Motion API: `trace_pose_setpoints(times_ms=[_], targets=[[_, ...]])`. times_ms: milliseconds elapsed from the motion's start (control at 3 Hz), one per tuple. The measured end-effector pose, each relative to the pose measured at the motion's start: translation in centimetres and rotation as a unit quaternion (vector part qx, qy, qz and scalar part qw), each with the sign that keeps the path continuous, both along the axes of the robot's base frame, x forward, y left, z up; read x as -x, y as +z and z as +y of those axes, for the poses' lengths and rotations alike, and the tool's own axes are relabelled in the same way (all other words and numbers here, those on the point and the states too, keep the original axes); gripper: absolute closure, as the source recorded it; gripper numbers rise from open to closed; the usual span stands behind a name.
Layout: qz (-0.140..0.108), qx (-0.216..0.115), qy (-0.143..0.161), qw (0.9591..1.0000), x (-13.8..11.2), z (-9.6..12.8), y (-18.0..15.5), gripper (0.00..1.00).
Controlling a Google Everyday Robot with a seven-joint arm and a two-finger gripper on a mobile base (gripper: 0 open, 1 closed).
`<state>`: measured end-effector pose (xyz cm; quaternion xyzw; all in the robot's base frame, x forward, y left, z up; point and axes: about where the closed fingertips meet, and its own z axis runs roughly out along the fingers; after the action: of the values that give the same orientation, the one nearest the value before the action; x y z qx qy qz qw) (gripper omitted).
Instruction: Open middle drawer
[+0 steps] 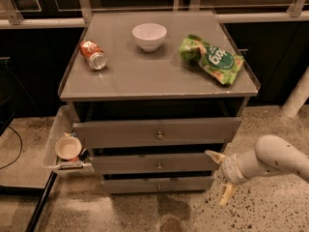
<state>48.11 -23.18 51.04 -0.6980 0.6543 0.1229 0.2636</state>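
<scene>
The middle drawer [130, 164] is the mid-sized grey front with a small round knob [159, 166], between a taller, wider top front [120, 132] and a narrower bottom front [130, 185]. It stands pushed in, with dark gaps above and below it. My gripper [220, 175] is low at the right of the cabinet, just past the right end of the middle drawer front. It is open and empty, with one pale fingertip [214, 154] up near the drawer's corner and the other fingertip [224, 195] lower, over the floor. It does not touch the knob.
On the cabinet top [159, 76] lie a tipped soda can [93, 54], a white bowl [149, 36] and a green chip bag [211, 58]. A side tray [51, 144] at the left holds a small bowl [68, 147]. A white post [297, 98] stands at the right on the speckled floor.
</scene>
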Motion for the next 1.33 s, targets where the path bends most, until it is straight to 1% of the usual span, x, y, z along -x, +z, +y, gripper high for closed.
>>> trace_pose_setpoints(times_ms=[333,667,1000,1333], targets=[[-0.039,-0.005,0.027,0.9988,-2.2,0.1,-3.6,0.00],[-0.039,-0.005,0.027,0.9988,-2.2,0.1,-3.6,0.00],[-0.035,0.001,0.026,0.9990,-3.2,0.7,-5.1,0.00],[-0.034,0.003,0.023,0.9992,-5.1,1.3,-7.0,0.00]])
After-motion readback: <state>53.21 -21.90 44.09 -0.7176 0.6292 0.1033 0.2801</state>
